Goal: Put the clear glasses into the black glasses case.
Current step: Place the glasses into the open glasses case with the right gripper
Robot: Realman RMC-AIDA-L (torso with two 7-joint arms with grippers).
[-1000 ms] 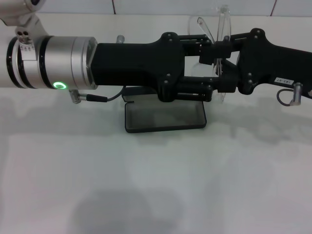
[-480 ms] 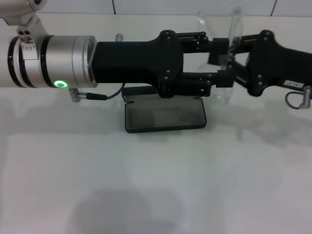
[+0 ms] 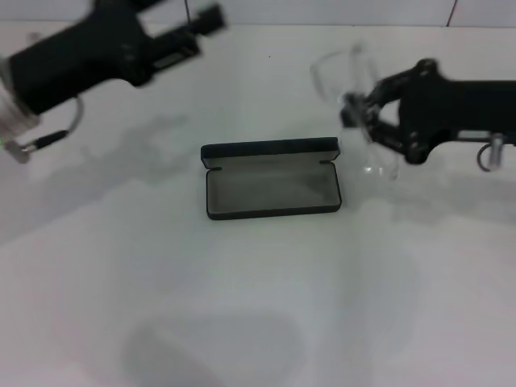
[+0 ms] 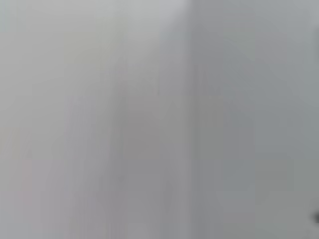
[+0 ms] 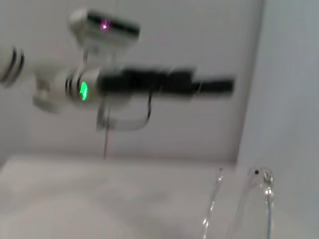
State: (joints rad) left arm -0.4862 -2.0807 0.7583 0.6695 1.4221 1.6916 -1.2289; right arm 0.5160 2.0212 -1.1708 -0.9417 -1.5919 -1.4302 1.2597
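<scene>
Head view: black glasses case (image 3: 272, 179) lies open mid-worktop (image 3: 258, 306), lid up toward the far edge, grey lining bare, nothing inside. Clear glasses (image 3: 355, 109) sit off the case's right end, lifted above the worktop, clamped in the right gripper (image 3: 360, 117), whose fingers are closed on the lens area. Right arm comes in from the right edge. Left gripper (image 3: 211, 19) is up at the far left corner, well apart from the case; fingers open, blurred. Nothing stands between glasses and case; the gap beside the case's right end is bare. Wide open worktop toward the near edge and on the left side. A tiled wall (image 3: 322, 10) runs along the far edge.

Right wrist view shows what the head view does not: the glasses' thin clear arms (image 5: 264, 199) close up, and the left arm (image 5: 149, 84) farther off with a green light, against a wall.

Left wrist view is a plain grey blur, nothing readable.
</scene>
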